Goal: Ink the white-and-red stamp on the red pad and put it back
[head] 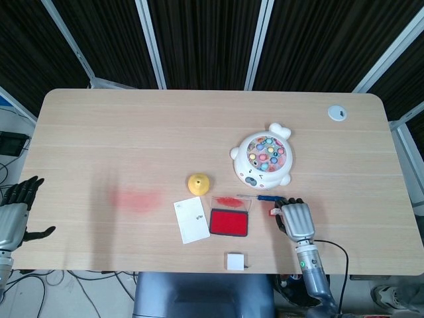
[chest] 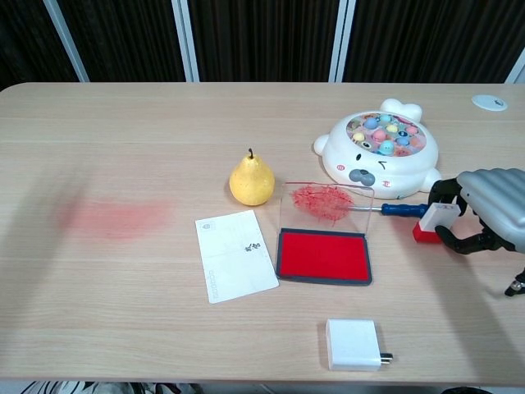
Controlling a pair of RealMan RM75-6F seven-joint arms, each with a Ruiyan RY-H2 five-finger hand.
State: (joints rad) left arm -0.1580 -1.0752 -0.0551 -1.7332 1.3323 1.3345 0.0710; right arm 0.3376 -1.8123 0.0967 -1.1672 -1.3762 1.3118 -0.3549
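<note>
Bare tabletop (chest: pixel 459 312) lies in front of our right hand (chest: pixel 492 215), which grips the stamp (chest: pixel 432 222) tilted, red base down, right of the red pad (chest: pixel 322 256); our left hand (head: pixel 14 211) hangs open off the edge.

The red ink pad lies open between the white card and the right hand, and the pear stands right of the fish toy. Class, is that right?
Not quite. The pear stands left of the fish toy, as the chest view shows. The red ink pad does lie open between the white card and the right hand.
</note>
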